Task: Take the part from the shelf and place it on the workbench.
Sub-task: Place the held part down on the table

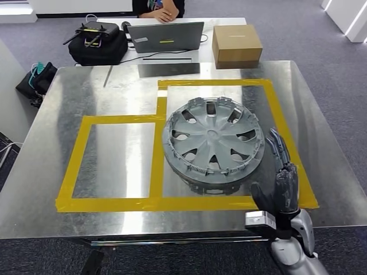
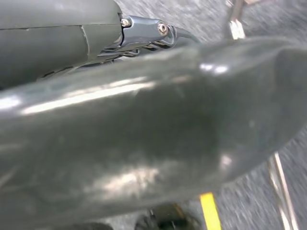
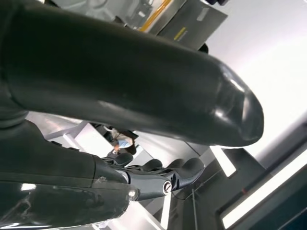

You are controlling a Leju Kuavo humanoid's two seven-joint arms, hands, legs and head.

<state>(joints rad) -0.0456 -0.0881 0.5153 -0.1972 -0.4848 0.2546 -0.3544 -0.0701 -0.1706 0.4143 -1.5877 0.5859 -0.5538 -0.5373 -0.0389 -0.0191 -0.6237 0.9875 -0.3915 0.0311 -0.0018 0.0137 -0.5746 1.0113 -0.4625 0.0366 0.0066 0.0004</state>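
Silver arm and dark right hand (image 1: 282, 182) are seen at the near edge of the table (image 1: 121, 103), fingers spread apart and holding nothing, just beside the part (image 1: 213, 140). Grey and spoked like a wheel cover, the part is laid flat inside the yellow tape outline (image 1: 78, 157). Whether the left hand (image 2: 145, 143) is apart or closed cannot be told. Farther off, a laptop (image 1: 166, 36), a cardboard box (image 1: 236, 44) and a black bag (image 1: 98, 43) are seen.

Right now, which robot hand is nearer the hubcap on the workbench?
Right. The right robot hand is open just beside the hubcap's near-right rim; the left robot hand hangs low over the floor, away from it.
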